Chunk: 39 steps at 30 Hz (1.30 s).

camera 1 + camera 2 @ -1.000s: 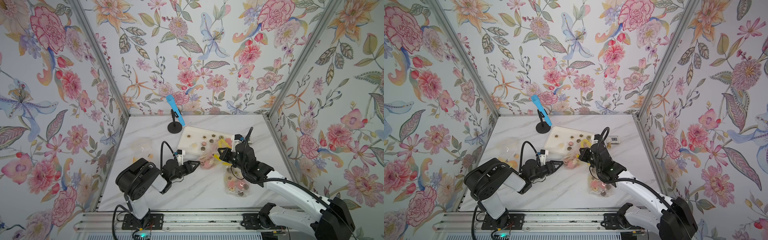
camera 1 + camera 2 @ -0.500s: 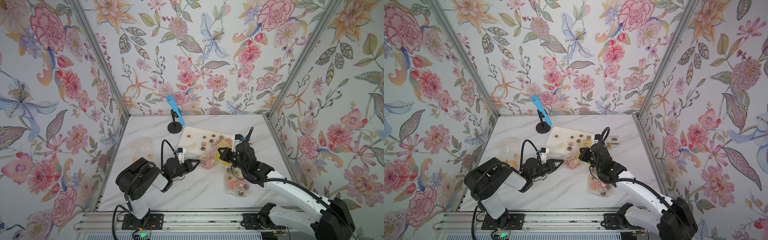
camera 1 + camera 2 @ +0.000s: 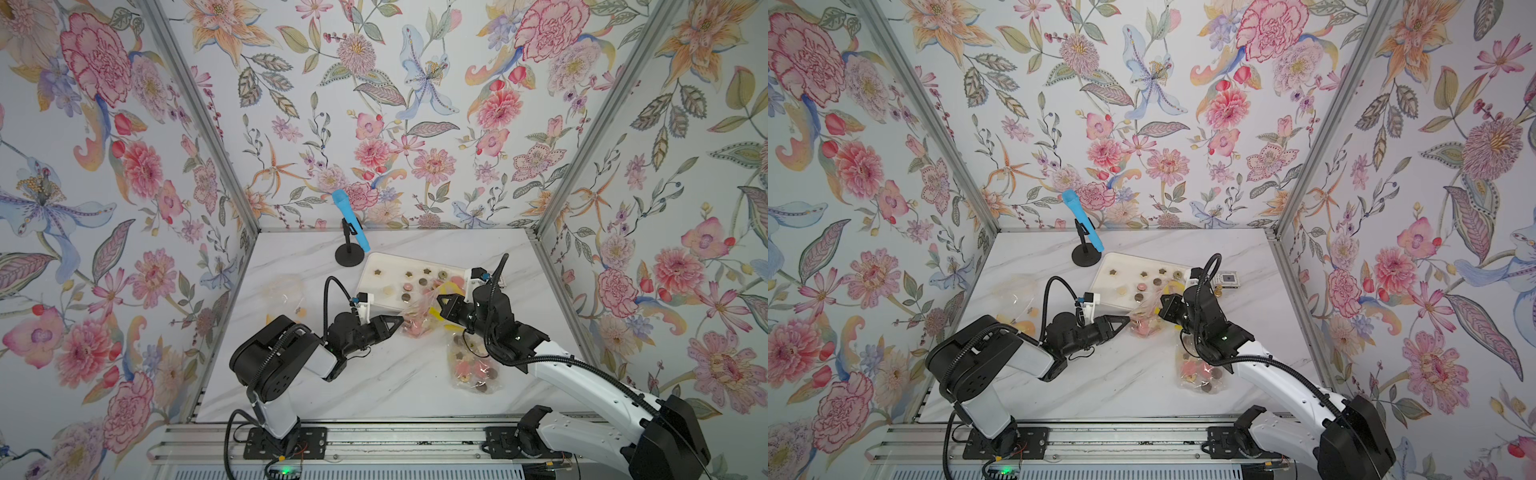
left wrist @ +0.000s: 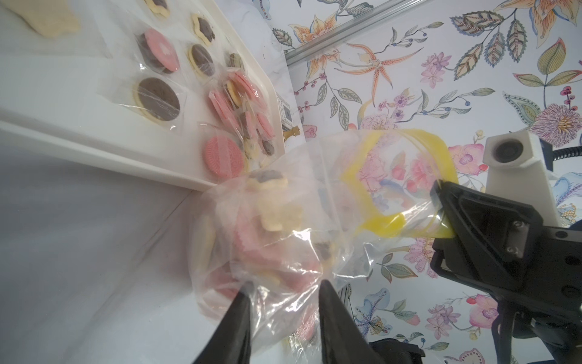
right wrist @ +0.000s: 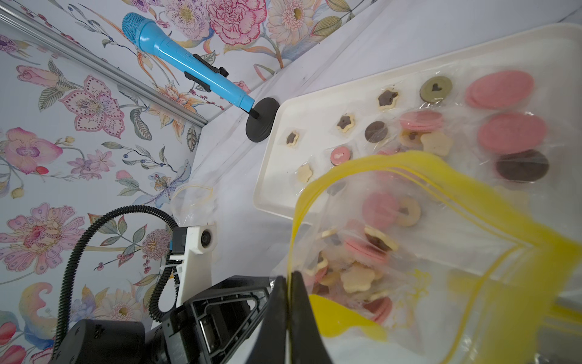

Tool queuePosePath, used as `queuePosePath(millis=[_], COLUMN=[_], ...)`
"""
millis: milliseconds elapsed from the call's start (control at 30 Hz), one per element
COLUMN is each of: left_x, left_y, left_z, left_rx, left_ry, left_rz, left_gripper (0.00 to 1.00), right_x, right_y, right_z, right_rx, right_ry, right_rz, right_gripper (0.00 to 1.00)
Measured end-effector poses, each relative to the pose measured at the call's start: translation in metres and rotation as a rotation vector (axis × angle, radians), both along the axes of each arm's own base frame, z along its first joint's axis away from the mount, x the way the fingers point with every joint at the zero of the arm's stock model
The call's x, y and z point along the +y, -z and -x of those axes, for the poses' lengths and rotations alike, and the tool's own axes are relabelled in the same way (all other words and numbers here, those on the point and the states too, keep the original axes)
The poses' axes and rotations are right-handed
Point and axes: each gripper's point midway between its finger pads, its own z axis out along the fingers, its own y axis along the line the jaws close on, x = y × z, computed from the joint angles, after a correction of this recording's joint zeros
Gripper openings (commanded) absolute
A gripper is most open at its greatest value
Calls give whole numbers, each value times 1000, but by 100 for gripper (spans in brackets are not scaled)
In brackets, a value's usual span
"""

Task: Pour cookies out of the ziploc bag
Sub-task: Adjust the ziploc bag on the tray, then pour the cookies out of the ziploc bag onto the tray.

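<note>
Right gripper (image 3: 438,301) pinched the ziploc bag (image 3: 415,321) beside the tray (image 3: 395,261) in both top views. Left wrist view showed the left gripper (image 4: 283,288) narrowly parted astride the bagged cookies (image 4: 277,217). Right wrist view showed jaws shut on its yellow rim (image 5: 378,164).

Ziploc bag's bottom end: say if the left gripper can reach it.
Probably yes: the left gripper, jaws parted, straddles the clear end of the ziploc bag unobstructed; the right gripper pinches its yellow rim.
</note>
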Motion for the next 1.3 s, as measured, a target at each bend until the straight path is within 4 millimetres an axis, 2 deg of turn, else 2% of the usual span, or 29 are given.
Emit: queuePosePath(millis=[200,633,833,1000,1167,1300], left_x=[-7,-14,-16,-10,6,26], left_y=[-3,-1,-20,-38,-57,-68], left_z=[2,-1,-4,-6,-20,-35], left_rx=[-4,14,-24,-56,-89,-107], left_ry=[21,35,44,36,-6,-60], left_rz=[7,-28,-63,-85,-110,-139], left_gripper=[30,0,0,0,0,0], right_x=[0,1,3,7,18,32], right_y=[0,0,-4,-24,-50,-56], right_z=[0,1,2,-1,-8,-19], right_rx=[0,2,3,-32,-82,-89], right_ry=[0,-4,-21,-41,-75,-112], right_rz=[0,0,1,-2,-10,3], right_gripper=[0,0,0,0,0,0])
